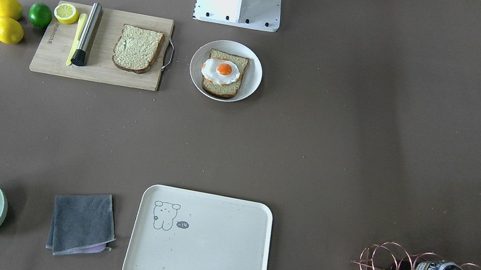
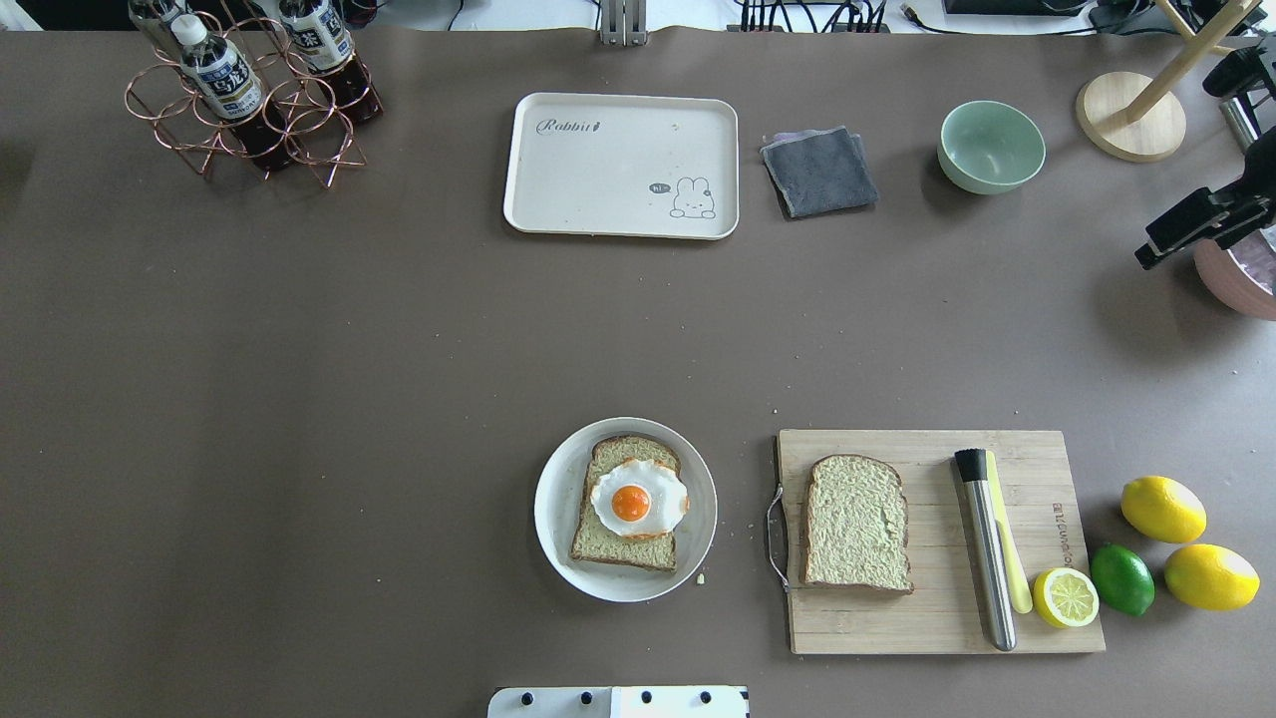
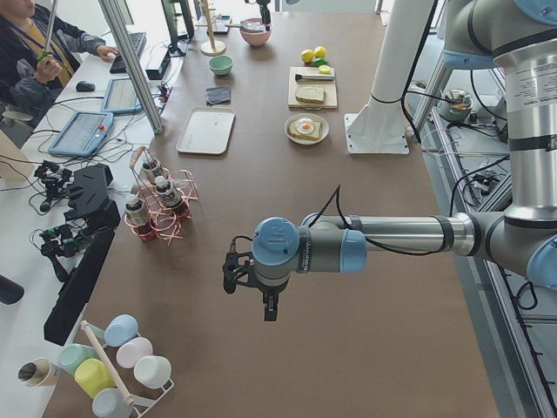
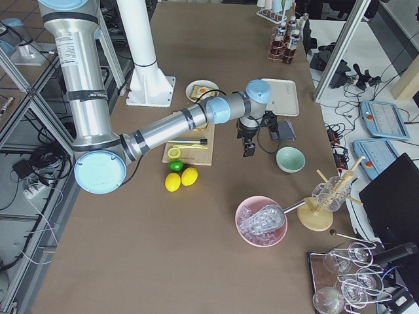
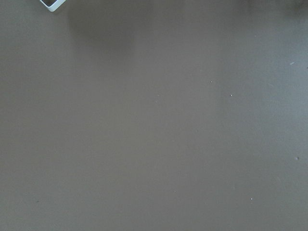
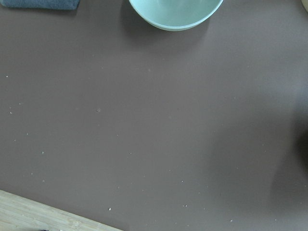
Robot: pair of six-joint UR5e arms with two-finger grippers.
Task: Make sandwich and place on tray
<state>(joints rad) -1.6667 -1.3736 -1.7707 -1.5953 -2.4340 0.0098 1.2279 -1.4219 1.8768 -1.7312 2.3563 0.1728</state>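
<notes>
White plate [image 2: 550, 499], nearest the robot, holds 1 bread slice [image 2: 623, 550] under a fried egg [image 2: 639, 498]; slice 2 [image 2: 857, 522] lies on the wooden board [image 2: 937, 618] just right of the plate. Cream tray [image 2: 598, 170] sits well beyond the plate. Left gripper [image 3: 269, 312] and right gripper [image 4: 249, 150]: spread or pressed, cannot tell.

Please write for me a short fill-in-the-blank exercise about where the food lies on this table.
1. The fried egg lies on a bread slice on the round white ____.
2. The second bread slice lies on the wooden cutting ____.
3. Next to the two whole lemons lies one green ____.
4. The script on the cream tray reads ____.
Missing words: plate; board; lime; Rabbit.
</notes>
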